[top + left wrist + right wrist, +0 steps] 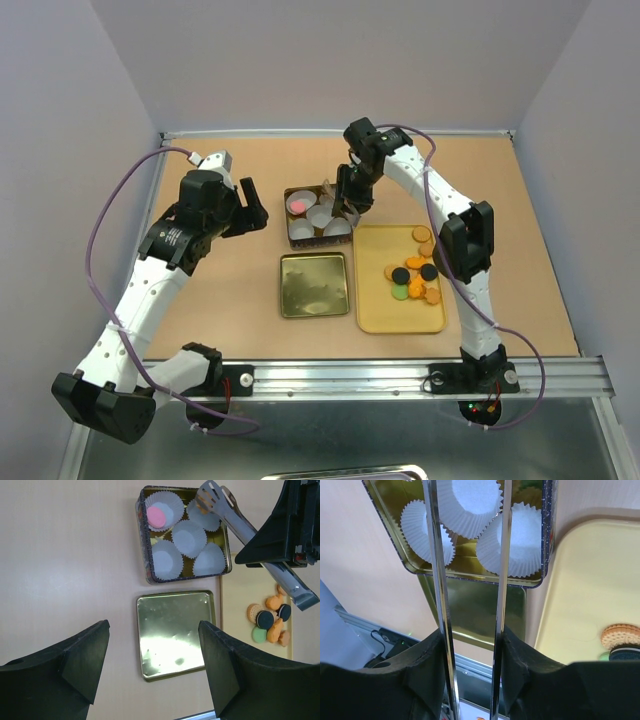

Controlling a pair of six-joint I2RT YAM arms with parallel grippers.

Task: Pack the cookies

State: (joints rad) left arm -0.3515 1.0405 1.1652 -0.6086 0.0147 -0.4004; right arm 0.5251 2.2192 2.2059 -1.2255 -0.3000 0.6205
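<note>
My right gripper (350, 190) (472, 637) is shut on a pair of metal tongs (250, 535) (436, 555). The tongs' tips reach over the far right corner of the square tin (291, 232) (142, 540), with an orange cookie (202, 501) at them. The tin holds several white paper liners; one has a pink cookie (297, 205) (156, 516) in it. More cookies (412, 280) (270, 622), orange, black and green, lie on the yellow tray (385, 305). My left gripper (250, 205) (152, 630) hangs open and empty, left of the tin.
The tin's gold lid (314, 284) (172, 632) lies flat in front of the tin, beside the tray's left edge. Grey walls close in the table on three sides. A metal rail (350, 378) runs along the near edge.
</note>
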